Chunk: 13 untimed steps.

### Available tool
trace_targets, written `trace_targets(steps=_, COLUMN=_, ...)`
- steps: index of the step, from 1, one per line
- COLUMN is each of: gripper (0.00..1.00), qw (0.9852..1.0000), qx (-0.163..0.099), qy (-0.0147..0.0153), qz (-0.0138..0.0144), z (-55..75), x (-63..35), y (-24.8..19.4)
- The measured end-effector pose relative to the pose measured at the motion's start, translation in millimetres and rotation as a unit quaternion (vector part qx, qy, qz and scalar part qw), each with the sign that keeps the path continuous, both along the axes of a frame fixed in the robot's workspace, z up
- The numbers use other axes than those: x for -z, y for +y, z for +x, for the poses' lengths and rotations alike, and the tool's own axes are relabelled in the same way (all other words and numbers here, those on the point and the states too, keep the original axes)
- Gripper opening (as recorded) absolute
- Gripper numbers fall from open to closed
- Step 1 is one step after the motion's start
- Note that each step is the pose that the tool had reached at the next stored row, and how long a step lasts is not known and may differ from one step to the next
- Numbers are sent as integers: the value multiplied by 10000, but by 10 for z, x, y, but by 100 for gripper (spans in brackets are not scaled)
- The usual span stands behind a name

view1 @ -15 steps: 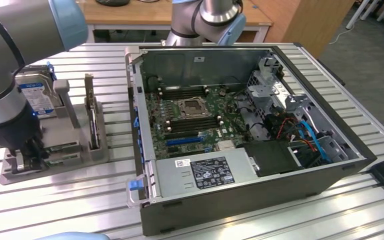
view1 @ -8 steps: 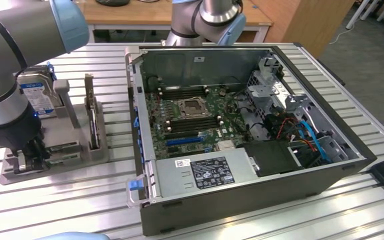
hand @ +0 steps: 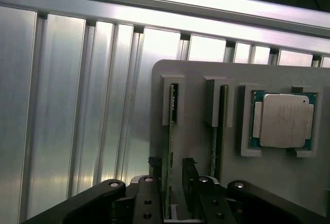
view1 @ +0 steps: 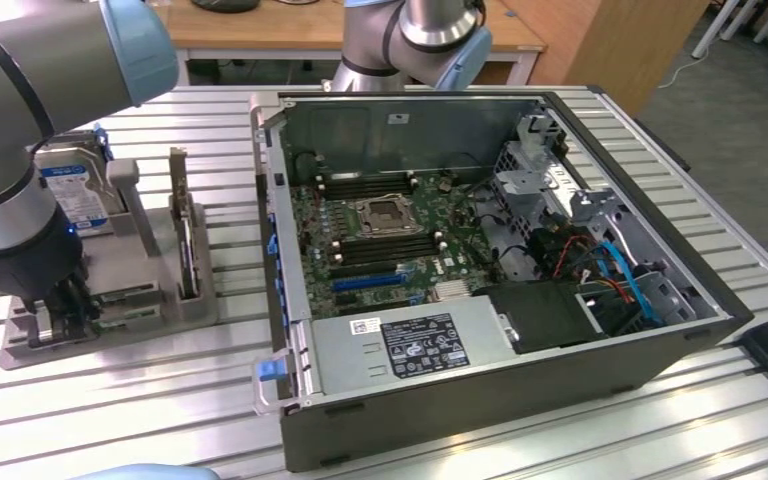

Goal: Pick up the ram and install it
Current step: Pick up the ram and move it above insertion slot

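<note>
Jaws apart, straddling the ram (hand: 169,139), not clamped. It stands on edge in a holder (hand: 194,139) slot on the tabletop (hand: 62,105). Likely light, stiff, fragile; grip the flat faces. Second stick (hand: 223,110) just beside, CPU (hand: 282,120) near: tight sideways, open upward.

I can read nothing here. The black-and-white label (view1: 418,347) on the power supply (view1: 344,368) carries fine print and small marks too tiny to make out, as does the white sticker (view1: 361,325) beside it. The blue label (view1: 64,178) on the hard drive (view1: 80,215) and the faint engraving on the CPU (hand: 283,120) are also illegible.
</note>
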<state>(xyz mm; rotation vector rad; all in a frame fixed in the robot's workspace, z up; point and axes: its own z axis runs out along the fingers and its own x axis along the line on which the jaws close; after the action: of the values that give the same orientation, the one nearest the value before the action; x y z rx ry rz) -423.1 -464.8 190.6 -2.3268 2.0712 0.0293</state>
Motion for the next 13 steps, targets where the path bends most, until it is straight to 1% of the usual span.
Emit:
trace_targets(steps=2, gripper=22, qw=10000, qx=0, qy=0, qz=0, z=0, x=0, y=0)
trace_targets(steps=3, gripper=22, qw=10000, qx=0, qy=-1, qz=-1, z=0, x=0, y=0)
trace_targets(steps=4, gripper=16, qw=10000, qx=0, qy=0, qz=1, z=0, x=0, y=0)
trace_targets(steps=5, gripper=14, qw=10000, qx=0, qy=0, qz=1, z=0, x=0, y=0)
trace_targets(steps=13, gripper=14, qw=10000, qx=0, qy=0, qz=0, z=0, x=0, y=0)
